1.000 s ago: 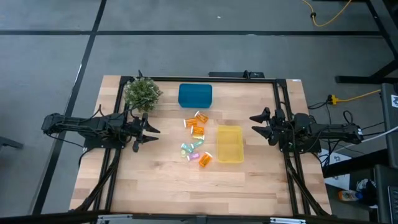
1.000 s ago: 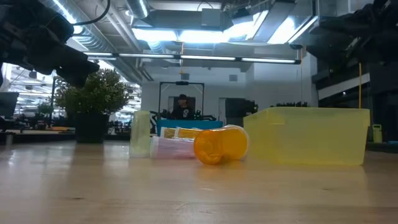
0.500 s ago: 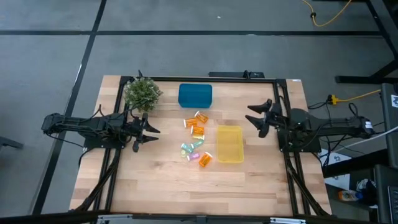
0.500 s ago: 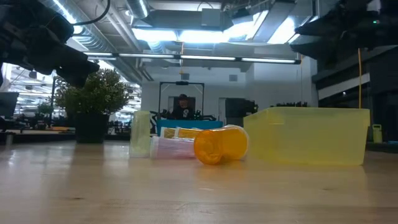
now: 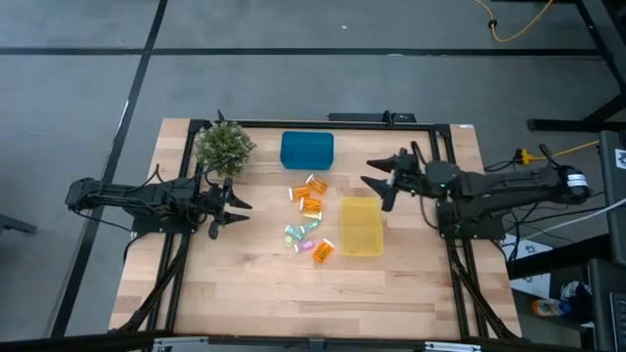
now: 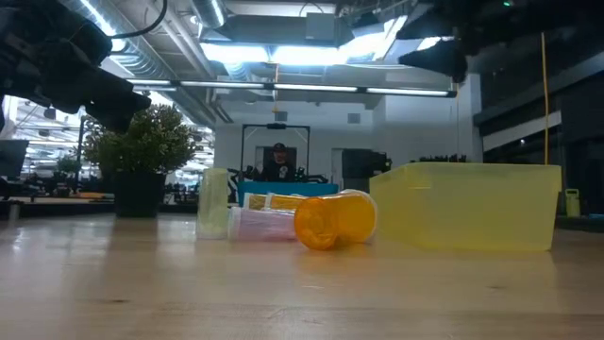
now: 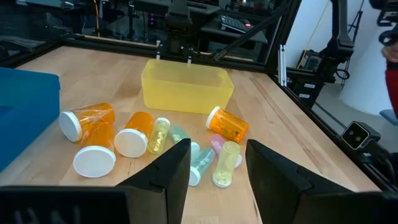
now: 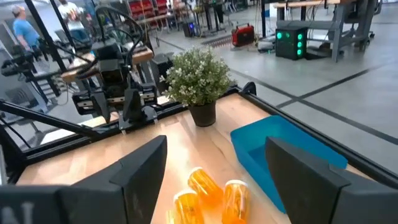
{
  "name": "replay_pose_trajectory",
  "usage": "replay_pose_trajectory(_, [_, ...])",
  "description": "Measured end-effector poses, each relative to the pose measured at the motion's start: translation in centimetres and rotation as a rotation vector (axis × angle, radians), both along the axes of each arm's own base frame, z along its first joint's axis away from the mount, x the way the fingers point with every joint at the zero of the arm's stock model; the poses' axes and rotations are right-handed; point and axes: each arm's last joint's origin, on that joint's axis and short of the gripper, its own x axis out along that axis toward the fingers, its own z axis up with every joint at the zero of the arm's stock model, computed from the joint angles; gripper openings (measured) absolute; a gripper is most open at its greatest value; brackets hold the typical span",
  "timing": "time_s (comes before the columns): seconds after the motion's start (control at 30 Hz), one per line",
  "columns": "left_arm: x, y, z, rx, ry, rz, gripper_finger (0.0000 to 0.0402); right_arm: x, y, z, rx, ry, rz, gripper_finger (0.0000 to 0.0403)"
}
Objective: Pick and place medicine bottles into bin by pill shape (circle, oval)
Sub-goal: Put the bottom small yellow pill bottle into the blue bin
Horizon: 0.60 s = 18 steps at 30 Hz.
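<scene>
Medicine bottles (image 5: 308,217) between blue bin (image 5: 307,150), yellow bin (image 5: 360,226)

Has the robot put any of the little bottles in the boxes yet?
Not yet. The yellow bin and the blue bin look empty, and all the bottles lie in a bunch on the table between them. The right gripper is open and holds nothing, up above the table near the yellow bin. The left gripper waits open at its side. All the sorting is left.
</scene>
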Motion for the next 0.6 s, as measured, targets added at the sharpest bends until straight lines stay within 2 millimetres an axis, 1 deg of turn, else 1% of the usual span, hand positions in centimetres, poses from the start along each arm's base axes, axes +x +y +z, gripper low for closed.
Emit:
replay_pose_trajectory(0.13, [0.0, 0.0, 0.0, 0.000, 0.000, 0.000, 0.0147, 2.2, 0.0, 0.4, 0.002, 0.038, 0.008, 0.0273])
replay_pose_trajectory(0.3, [0.0, 0.0, 0.0, 0.000, 0.000, 0.000, 0.0147, 4.5, 0.0, 0.0, 0.029, 0.086, 0.004, 0.0273])
replay_pose_trajectory(0.43, [0.0, 0.0, 0.0, 0.000, -0.001, 0.000, 0.0147, 5.8, 0.0, -0.9, 0.061, 0.120, -0.002, 0.0273])
replay_pose_trajectory(0.6, [0.0, 0.0, 0.0, 0.000, 0.000, 0.000, 0.0147, 6.7, -0.1, -2.0, 0.131, 0.142, -0.021, 0.0273])
